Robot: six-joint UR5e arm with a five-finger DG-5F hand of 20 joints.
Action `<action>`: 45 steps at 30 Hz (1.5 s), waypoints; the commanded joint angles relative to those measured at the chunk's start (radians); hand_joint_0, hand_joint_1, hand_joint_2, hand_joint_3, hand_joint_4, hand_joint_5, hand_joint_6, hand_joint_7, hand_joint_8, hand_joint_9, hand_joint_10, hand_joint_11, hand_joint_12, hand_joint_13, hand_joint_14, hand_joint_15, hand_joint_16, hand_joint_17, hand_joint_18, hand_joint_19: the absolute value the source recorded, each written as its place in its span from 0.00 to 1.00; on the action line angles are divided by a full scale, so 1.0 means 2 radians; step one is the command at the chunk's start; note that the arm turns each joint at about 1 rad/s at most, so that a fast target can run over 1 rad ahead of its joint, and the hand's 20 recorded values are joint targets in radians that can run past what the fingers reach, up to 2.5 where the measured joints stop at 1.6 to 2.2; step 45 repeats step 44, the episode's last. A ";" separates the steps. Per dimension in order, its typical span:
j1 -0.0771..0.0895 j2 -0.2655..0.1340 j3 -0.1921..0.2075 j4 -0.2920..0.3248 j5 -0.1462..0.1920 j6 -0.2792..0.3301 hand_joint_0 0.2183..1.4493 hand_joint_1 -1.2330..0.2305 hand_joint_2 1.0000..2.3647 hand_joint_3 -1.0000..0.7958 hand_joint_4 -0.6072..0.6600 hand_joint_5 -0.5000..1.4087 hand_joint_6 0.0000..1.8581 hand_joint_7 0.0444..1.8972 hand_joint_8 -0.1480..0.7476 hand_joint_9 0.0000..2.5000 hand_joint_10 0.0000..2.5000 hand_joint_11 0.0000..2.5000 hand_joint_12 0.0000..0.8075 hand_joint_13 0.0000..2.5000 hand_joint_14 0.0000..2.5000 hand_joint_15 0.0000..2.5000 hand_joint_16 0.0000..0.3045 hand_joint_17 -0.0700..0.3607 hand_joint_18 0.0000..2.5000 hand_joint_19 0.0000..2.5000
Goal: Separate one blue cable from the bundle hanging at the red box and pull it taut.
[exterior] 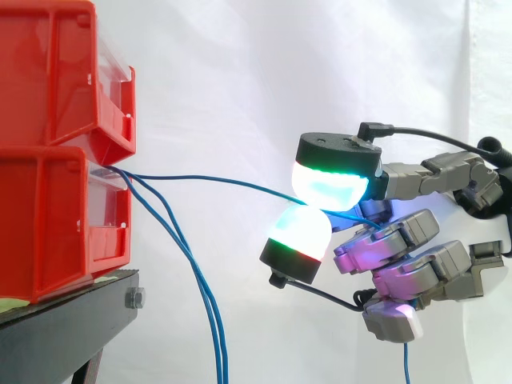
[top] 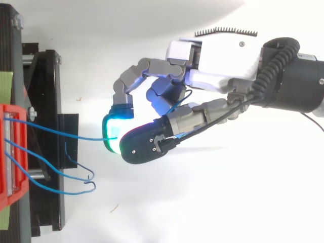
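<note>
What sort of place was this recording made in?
Probably a robotics lab test rig: red bins stacked on a black stand before a white curtain, and a robot hand pinching a blue cable.

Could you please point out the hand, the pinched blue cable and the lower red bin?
hand [top: 217,55], top view, on its white palm.
blue cable [exterior: 200,178], side view, middle of its stretched span.
lower red bin [exterior: 48,228], side view, on its side wall.
</note>
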 commanded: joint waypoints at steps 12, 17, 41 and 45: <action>0.000 0.000 0.000 0.000 0.000 0.000 0.38 0.31 0.01 0.44 0.41 0.16 0.50 0.53 0.46 0.36 0.91 0.49 0.35 0.56 0.26 0.66 0.10 0.32 0.42 0.37; 0.000 0.000 0.000 0.000 0.000 0.000 0.38 0.31 0.01 0.44 0.41 0.16 0.50 0.53 0.47 0.36 0.91 0.49 0.35 0.56 0.26 0.65 0.10 0.32 0.41 0.37; 0.000 0.000 0.000 0.000 0.000 0.000 0.38 0.31 0.01 0.44 0.41 0.16 0.50 0.53 0.47 0.36 0.91 0.49 0.34 0.56 0.26 0.65 0.10 0.32 0.41 0.37; 0.000 0.000 0.000 0.000 0.000 0.000 0.38 0.31 0.01 0.44 0.41 0.16 0.50 0.54 0.47 0.36 0.91 0.49 0.35 0.56 0.26 0.66 0.10 0.32 0.41 0.38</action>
